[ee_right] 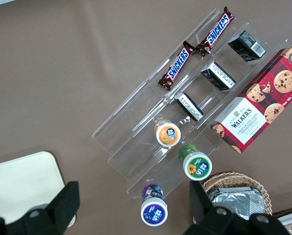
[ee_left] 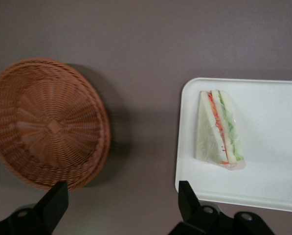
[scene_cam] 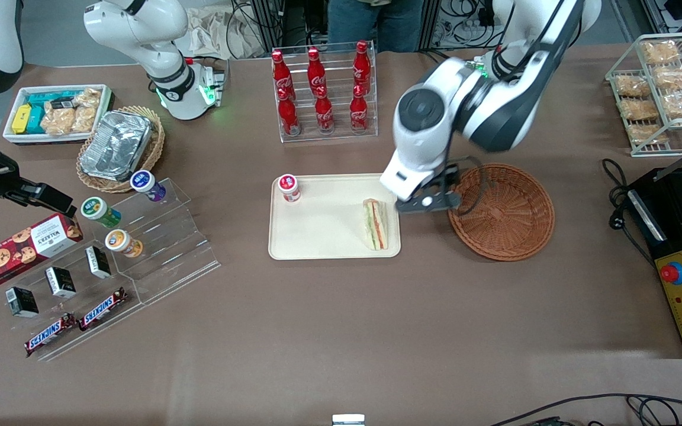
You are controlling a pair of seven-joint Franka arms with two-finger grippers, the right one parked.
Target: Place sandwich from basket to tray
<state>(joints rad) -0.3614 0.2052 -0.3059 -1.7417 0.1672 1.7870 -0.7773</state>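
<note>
Here the tray lies flat on the brown table, with the empty basket just beside it toward the working arm's end. The gripper hangs above the gap between tray and basket, its fingers spread apart and holding nothing. The sandwich rests on the tray near the edge closest to the basket, and a small red-capped cup stands on the tray's corner farther from the camera, well apart from the sandwich.
</note>
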